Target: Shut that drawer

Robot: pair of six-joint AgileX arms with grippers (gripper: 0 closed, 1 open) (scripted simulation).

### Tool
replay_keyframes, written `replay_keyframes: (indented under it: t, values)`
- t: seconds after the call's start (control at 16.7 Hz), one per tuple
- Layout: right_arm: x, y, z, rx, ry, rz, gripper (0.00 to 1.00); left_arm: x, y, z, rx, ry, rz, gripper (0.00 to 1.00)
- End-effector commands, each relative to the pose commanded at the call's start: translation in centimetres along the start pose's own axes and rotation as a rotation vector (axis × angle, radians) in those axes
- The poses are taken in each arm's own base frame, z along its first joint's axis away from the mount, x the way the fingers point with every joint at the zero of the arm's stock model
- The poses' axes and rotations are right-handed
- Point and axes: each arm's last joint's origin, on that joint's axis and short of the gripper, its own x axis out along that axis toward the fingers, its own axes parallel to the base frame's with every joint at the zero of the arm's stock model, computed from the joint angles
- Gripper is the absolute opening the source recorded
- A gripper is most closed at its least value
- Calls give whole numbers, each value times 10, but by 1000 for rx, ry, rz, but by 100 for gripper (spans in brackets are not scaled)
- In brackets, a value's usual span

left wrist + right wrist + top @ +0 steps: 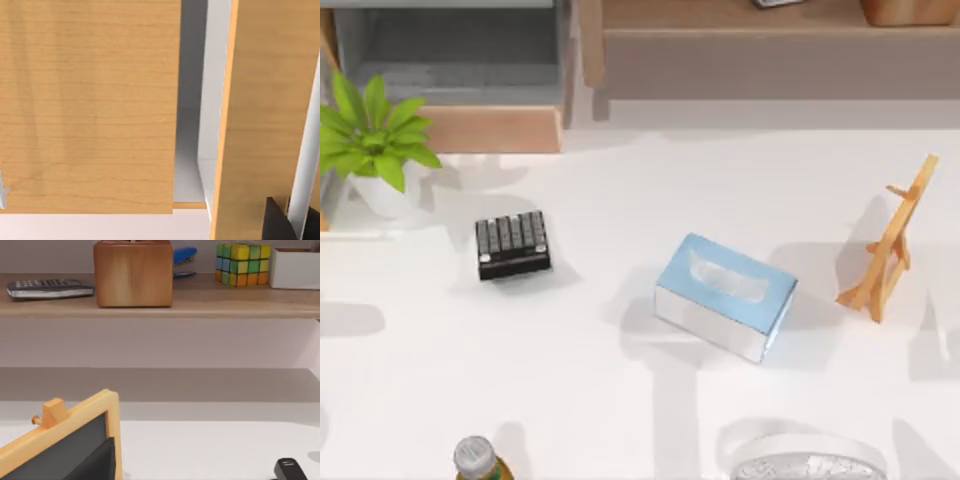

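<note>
At the tabletop's (620,400) far left corner, beside the potted plant (375,140), the drawer (495,128) stands pulled out. Rigid and probably easy-sliding, it wants a flat push on its tan front panel, no grasp; whether either end effector is open I cannot tell.

no readable text anywhere, the calculator (50,288) keys and bottle (478,460) cap are too small to make out

Drawer (450,60) cut by left edge; bottle (478,460), round object (810,462) cut by bottom edge.
</note>
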Motion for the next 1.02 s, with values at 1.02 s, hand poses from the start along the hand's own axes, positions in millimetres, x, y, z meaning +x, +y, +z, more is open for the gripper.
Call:
replay_keyframes:
  t: [1.02]
  values:
    - [0,0,0,0,0,0,100,80,-1,0,-6,4,-8,0]
